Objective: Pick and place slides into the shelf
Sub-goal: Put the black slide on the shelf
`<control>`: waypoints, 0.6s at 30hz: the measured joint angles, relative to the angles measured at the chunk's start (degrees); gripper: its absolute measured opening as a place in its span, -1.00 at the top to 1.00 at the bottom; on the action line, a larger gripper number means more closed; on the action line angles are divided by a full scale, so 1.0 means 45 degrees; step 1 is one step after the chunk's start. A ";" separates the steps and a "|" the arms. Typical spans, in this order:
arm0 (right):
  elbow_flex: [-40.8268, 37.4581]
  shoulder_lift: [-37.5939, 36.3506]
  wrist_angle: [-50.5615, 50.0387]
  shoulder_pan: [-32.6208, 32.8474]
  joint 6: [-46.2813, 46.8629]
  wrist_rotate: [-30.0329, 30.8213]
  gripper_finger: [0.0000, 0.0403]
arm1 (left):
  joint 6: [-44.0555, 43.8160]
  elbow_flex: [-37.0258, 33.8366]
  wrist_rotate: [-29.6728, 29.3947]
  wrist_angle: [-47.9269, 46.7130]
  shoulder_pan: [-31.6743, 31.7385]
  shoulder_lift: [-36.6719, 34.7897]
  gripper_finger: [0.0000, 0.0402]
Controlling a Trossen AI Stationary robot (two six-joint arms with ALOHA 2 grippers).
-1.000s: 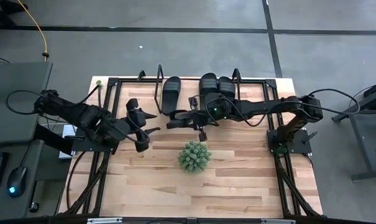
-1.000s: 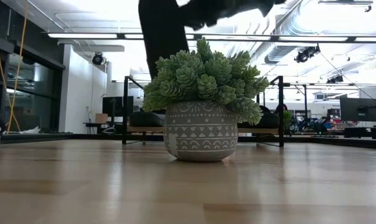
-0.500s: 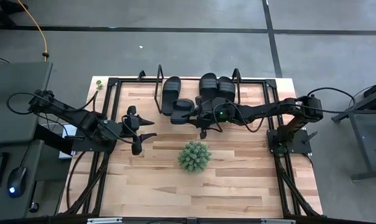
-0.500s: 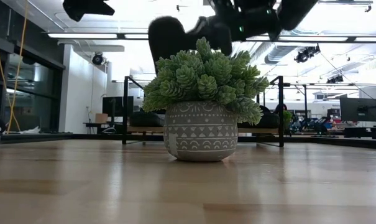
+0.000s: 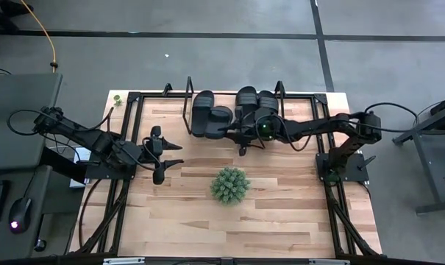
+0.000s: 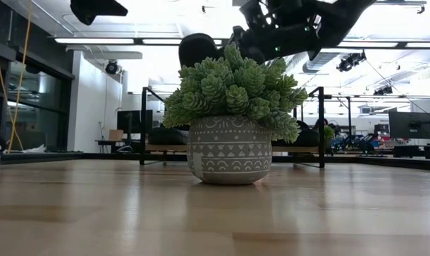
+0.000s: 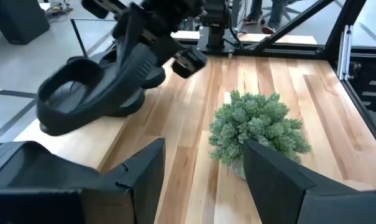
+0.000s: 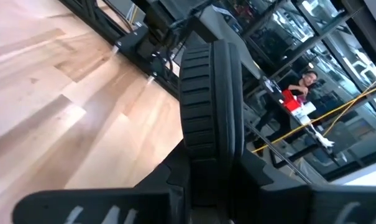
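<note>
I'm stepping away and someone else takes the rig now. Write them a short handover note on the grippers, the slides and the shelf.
Right gripper: shut on the fourth slide, carrying it in the air over the shelf, beside the left-hand slide.
Left gripper: open, empty, hovering over the table's left half, away from the shelf.
Done: three slides are on the shelf, the left-hand one alone and a pair side by side further right.
Left: set the carried slide down in the gap between them, release, and pull the arm back.
The potted plant stands mid-table, apart from the shelf; it is not part of the job.
</note>
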 joint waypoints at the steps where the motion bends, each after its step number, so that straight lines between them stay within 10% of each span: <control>1: 0.0000 0.0000 -0.0001 -0.0140 0.0000 -0.0172 0.74 | 0.0003 0.0000 -0.0004 -0.0010 0.0004 0.0000 0.02; 18: 0.0000 0.0605 0.0902 -0.2352 0.0226 -0.1908 0.74 | 0.0095 0.0000 0.0083 -0.0010 0.0000 0.0000 0.02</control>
